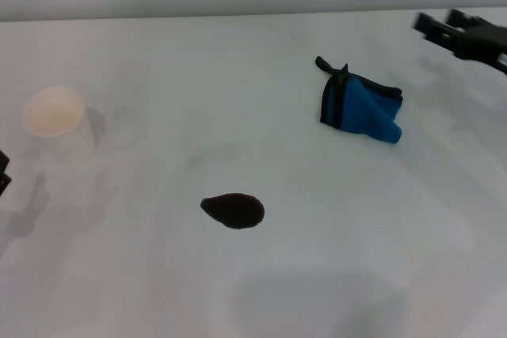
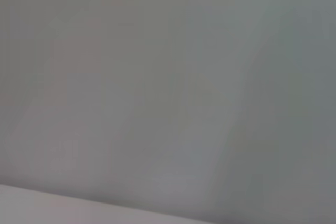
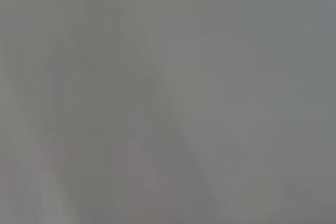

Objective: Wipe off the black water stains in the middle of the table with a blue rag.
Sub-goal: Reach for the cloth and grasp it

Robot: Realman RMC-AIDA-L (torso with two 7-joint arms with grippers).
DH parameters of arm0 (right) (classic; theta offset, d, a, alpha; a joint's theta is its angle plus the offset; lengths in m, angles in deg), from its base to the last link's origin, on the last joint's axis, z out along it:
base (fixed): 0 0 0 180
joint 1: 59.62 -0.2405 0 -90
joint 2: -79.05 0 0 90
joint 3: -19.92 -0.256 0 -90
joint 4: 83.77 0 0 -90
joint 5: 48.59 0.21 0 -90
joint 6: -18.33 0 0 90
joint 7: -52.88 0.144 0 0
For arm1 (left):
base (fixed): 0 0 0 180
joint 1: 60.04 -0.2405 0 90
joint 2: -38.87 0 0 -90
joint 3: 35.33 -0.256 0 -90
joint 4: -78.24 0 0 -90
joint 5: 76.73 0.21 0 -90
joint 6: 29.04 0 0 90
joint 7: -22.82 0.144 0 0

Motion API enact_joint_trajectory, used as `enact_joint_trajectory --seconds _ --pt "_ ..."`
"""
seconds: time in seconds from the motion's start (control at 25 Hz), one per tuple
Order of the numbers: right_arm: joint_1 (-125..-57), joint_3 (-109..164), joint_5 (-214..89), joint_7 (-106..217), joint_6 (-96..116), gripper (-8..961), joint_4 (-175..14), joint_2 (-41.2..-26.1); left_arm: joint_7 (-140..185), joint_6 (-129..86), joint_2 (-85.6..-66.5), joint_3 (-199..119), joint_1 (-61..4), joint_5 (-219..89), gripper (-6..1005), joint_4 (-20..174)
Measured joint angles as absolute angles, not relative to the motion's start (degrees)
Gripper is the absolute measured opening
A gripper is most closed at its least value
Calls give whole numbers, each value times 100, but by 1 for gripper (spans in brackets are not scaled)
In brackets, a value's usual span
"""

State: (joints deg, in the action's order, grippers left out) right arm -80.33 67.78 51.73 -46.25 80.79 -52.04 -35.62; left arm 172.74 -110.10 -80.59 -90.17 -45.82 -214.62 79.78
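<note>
The black water stain (image 1: 232, 211) is a glossy teardrop blot on the white table (image 1: 333, 259), near the middle front. The blue rag (image 1: 363, 107) lies crumpled to the back right of the stain, with its black trim band and loop at its left end. My right gripper (image 1: 440, 23) hovers at the far right back, up and to the right of the rag and apart from it, with its fingers spread and empty. Only a dark sliver of my left gripper (image 1: 3, 173) shows at the left edge. Both wrist views show plain grey, with a pale strip along the bottom of the left one.
A white paper cup (image 1: 57, 120) stands upright at the left of the table, close to my left gripper. The table's far edge meets a pale wall at the back.
</note>
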Motion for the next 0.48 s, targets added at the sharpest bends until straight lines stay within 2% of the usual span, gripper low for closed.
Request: enact_joint_trajectory --seconds 0.48 --pt "-9037 7719 664 -292 8039 827 -2251 -3597 17234 -10976 -8049 -9018 -4545 -21498 891 7947"
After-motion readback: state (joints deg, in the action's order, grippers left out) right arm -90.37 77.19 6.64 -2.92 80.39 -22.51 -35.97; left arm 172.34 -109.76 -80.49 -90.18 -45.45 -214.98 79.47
